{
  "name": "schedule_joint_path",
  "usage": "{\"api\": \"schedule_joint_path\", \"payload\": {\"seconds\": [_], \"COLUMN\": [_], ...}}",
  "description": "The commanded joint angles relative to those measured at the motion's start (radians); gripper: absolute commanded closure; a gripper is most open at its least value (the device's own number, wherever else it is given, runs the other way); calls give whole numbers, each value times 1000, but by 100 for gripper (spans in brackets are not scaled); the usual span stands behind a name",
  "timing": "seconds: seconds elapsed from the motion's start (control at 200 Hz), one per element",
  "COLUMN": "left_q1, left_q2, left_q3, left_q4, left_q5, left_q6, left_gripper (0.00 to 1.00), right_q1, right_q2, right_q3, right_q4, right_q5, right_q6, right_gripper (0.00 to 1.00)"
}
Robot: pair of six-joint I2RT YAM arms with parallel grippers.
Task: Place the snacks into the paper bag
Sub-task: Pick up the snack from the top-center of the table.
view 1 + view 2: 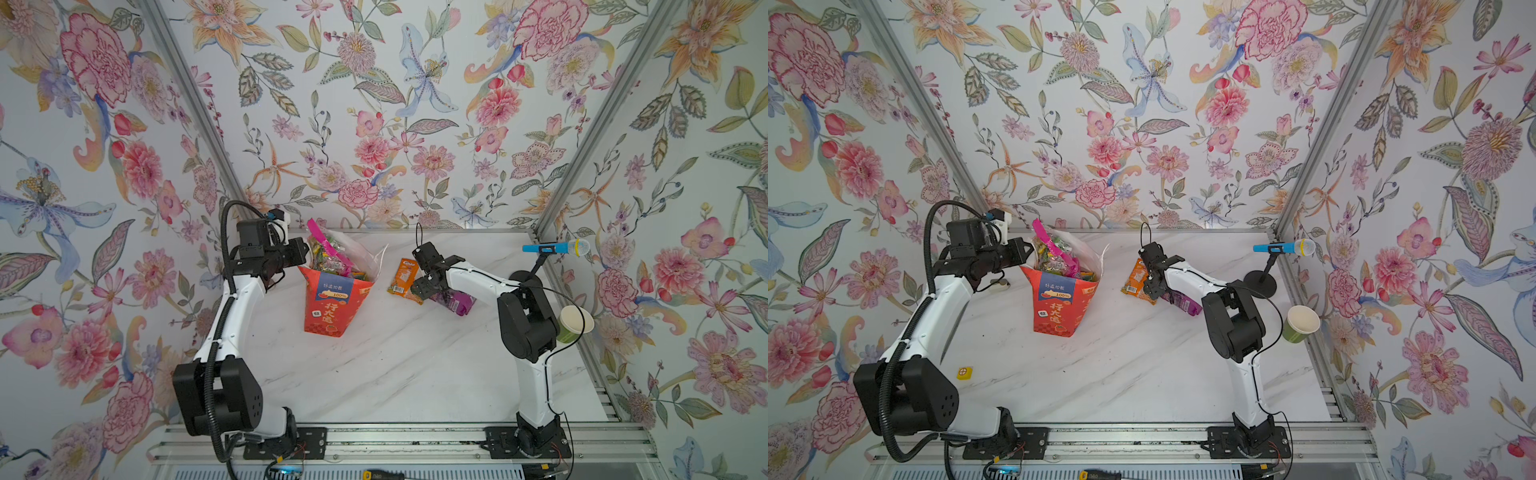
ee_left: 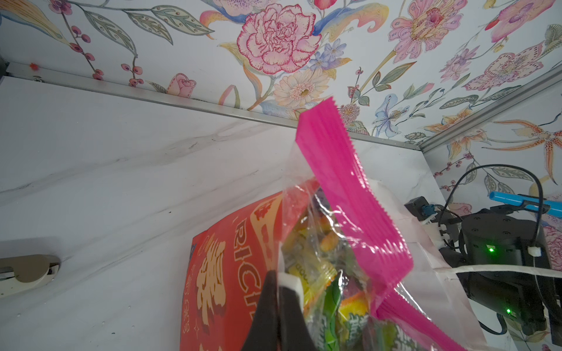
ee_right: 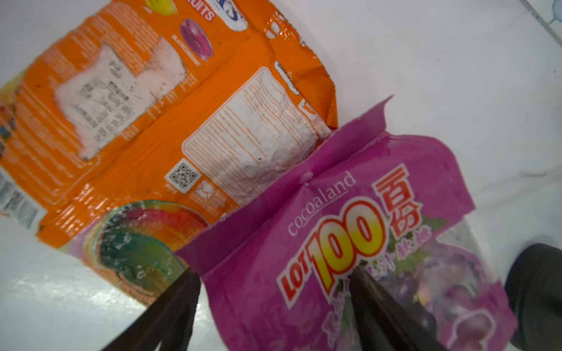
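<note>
Nearest of all, a screwdriver (image 1: 382, 475) is lying on the near side of the metal rail (image 1: 415, 436) on which both arms are standing. Beyond it the marble counter (image 1: 395, 374) is stretching away, and in a top view a small yellow tag (image 1: 964, 372) is lying on it near the left arm. At the right edge a green cup (image 1: 573, 325) is sitting with its open mouth showing.

Left of centre the red paper bag (image 1: 336, 307) is standing upright and open. A magenta-topped packet (image 1: 330, 249) of wrapped sweets is sticking up out of its mouth, already inside.

Right of the bag and apart from it, two snacks are lying on the counter. The purple packet (image 1: 459, 304) is nearest, and the orange packet (image 1: 403, 276) is lying just beyond it to the left.

The right pincer (image 1: 434, 291) is hanging over the purple packet with its fingers spread wide. In the right wrist view one finger (image 3: 380, 304) is crossing the packet's printed face and the other is standing off its edge, gripping nothing. The left pincer (image 1: 306, 255) is pinching the far left rim of the paper bag, its fingers pressed together on the paper.

At the far right a blue microphone (image 1: 552, 248) is standing on its stand against the flowered wall (image 1: 374, 124).
</note>
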Motion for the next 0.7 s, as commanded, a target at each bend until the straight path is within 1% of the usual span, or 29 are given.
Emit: {"api": "schedule_joint_path", "payload": {"seconds": [0.0, 0.035, 0.05, 0.055, 0.085, 0.09, 0.095, 0.11, 0.115, 0.125, 0.13, 0.135, 0.165, 0.17, 0.175, 0.18, 0.195, 0.335, 0.455, 0.53, 0.626, 0.691], "left_q1": [12, 14, 14, 14, 14, 14, 14, 14, 14, 14, 14, 13, 14, 14, 14, 14, 14, 14, 15, 16, 16, 16], "left_q2": [-42, -41, -41, -41, -42, -42, -41, -42, -42, -41, -41, -41, -43, -43, -43, -43, -44, -44, -40, -40, -42, -43], "left_q3": [5, 4, 5, 5, 5, 4, 4, 5, 5, 5, 6, 5, 4, 5, 5, 4, 4, 4, 4, 6, 10, 11], "left_q4": [64, 65, 66, 66, 66, 65, 66, 65, 65, 65, 64, 64, 64, 63, 64, 63, 62, 60, 58, 52, 42, 31], "left_q5": [32, 34, 35, 35, 35, 35, 35, 35, 35, 35, 35, 34, 32, 32, 32, 32, 32, 26, 26, 16, -4, -22], "left_q6": [-1, -2, -4, -4, -3, -4, -3, -4, -4, -4, -3, -3, -2, -2, -1, -2, 0, 2, 2, 7, 15, 22], "left_gripper": [100, 100, 100, 100, 100, 100, 100, 100, 100, 100, 100, 100, 100, 100, 100, 100, 100, 100, 100, 100, 100, 100], "right_q1": [-3, -8, -12, -12, -15, -16, -16, -18, -18, -19, -19, -19, -20, -20, -20, -20, -19, -7, 20, 43, 64, 78], "right_q2": [27, 32, 36, 36, 37, 39, 39, 36, 36, 34, 34, 33, 24, 21, 21, 17, 8, -120, -250, -301, -345, -368], "right_q3": [14, 17, 20, 20, 22, 22, 22, 22, 23, 23, 23, 23, 25, 26, 26, 27, 28, 52, 114, 174, 276, 325], "right_q4": [-30, -29, -29, -29, -29, -29, -29, -25, -24, -24, -23, -21, -20, -21, -21, -20, -18, 11, 45, 60, 82, 136], "right_q5": [26, 19, 15, 15, 10, 9, 9, 8, 8, 8, 8, 8, 9, 9, 9, 9, 9, 15, 33, 42, -11, -83], "right_q6": [-6, -4, -2, -2, 1, 2, 2, 3, 3, 3, 3, 3, 2, 1, 1, 2, 2, -1, -29, -56, -63, -53], "right_gripper": [26, 32, 39, 39, 52, 57, 57, 62, 66, 70, 70, 74, 86, 90, 90, 94, 99, 100, 100, 100, 100, 100]}}
